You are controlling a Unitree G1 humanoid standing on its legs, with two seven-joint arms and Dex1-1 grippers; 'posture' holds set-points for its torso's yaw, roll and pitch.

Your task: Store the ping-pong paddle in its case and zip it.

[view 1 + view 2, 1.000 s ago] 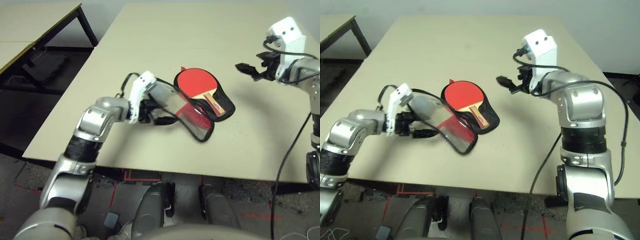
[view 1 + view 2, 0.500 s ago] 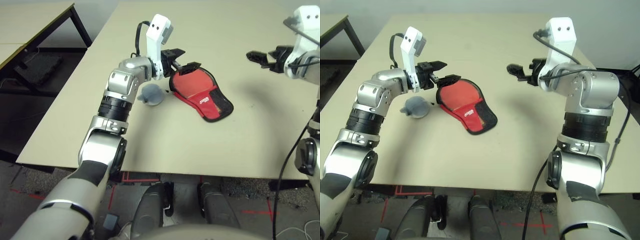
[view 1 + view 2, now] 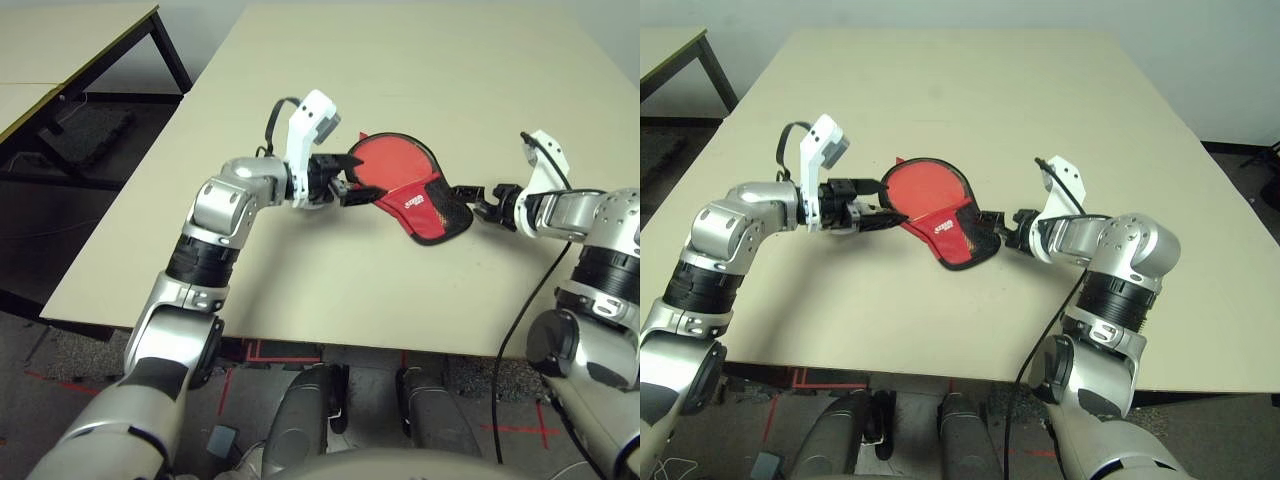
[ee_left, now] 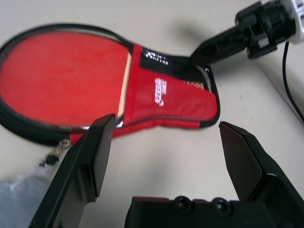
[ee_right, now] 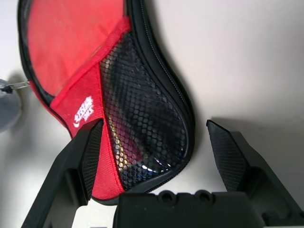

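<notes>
Right eye view: red paddle-shaped fabric case point(image 3: 940, 205) lies closed on beige table point(image 3: 1060, 120), between left gripper point(image 3: 880, 212) and right gripper point(image 3: 1002, 232), both with fingers apart.

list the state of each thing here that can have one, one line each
case: lying flat on the table, flap closed over it; whether it is zipped cannot be told
left pincer: open, at the round end of the case, holding nothing
right pincer: open, at the narrow mesh-pocket end of the case, holding nothing
</notes>
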